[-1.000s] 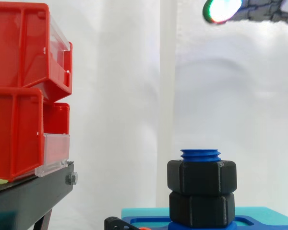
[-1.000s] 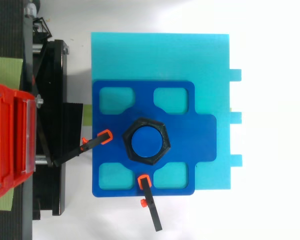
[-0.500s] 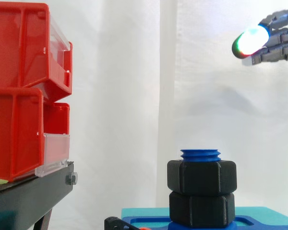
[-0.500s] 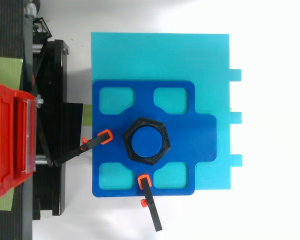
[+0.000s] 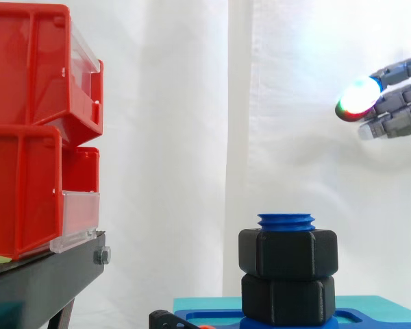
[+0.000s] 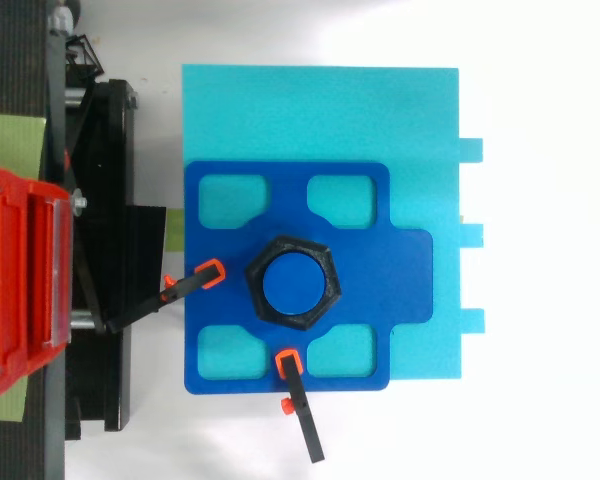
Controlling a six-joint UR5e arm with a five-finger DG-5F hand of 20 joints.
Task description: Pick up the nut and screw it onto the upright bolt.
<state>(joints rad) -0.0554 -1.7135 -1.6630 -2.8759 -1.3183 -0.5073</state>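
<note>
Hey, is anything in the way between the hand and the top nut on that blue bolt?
Nothing visible. In the side view the hand hangs above and right of the top nut, threaded on the bolt over a second nut, with open air between. The red bins stand well off to the left.

Hand (image 5: 401,96) cut off, rt edge.

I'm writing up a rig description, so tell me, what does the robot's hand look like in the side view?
The hand has grey fingers built of blocky, ridged segments. One fingertip is a thick rounded pad glowing white and cyan, with green and red at its edge. A lower tip looks pale and whitish.
</note>
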